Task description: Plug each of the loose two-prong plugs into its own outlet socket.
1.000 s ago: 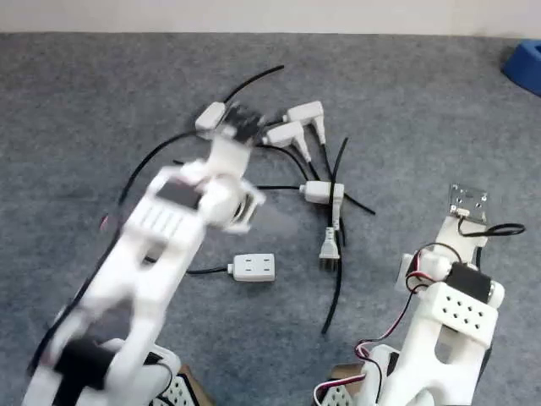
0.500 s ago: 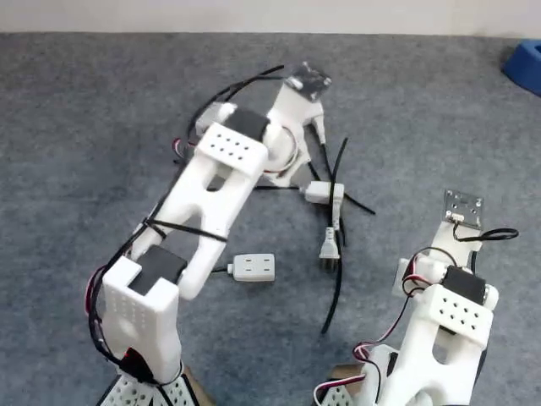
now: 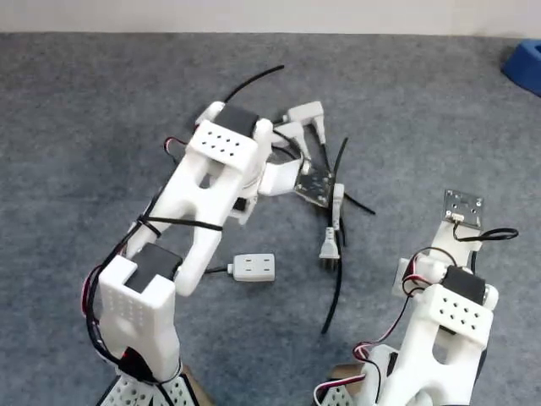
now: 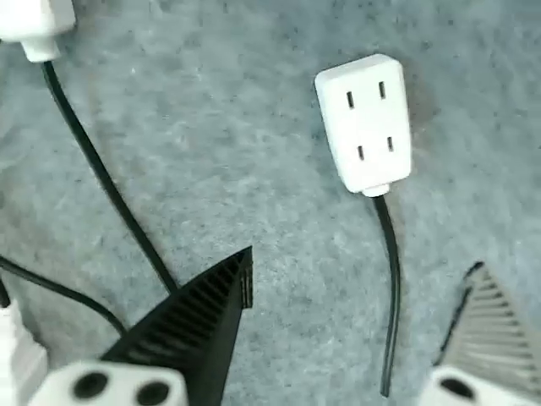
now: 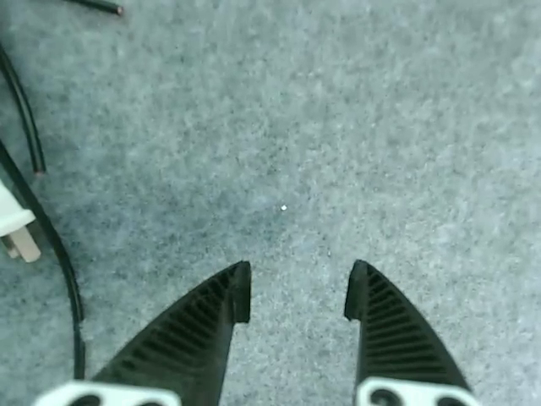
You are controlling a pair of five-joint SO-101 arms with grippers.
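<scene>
Several white plugs and outlet blocks on black cords lie on the grey carpet. One outlet block [image 3: 254, 267] lies by the left arm's middle. A two-prong plug [image 3: 328, 245] lies to its right. Two more white plugs [image 3: 304, 112] lie at the far centre. My left gripper [image 3: 313, 184] hangs over the cord tangle, covering part of a white block [image 3: 337, 196]. In the left wrist view the left gripper [image 4: 359, 262] is open above an outlet block [image 4: 365, 134]. My right gripper [image 5: 296, 279] is open over bare carpet, with a plug [image 5: 13, 228] off to one side.
Black cords [image 3: 336, 279] cross the middle of the carpet. A blue object [image 3: 526, 66] sits at the far right edge. The right arm [image 3: 448, 313] stands at the near right, its gripper [image 3: 463, 210] apart from the cords. Open carpet lies at far left.
The left arm swung over the far plugs, then drew back toward the middle; its gripper now hangs over the tangle. The right arm has hardly moved.
</scene>
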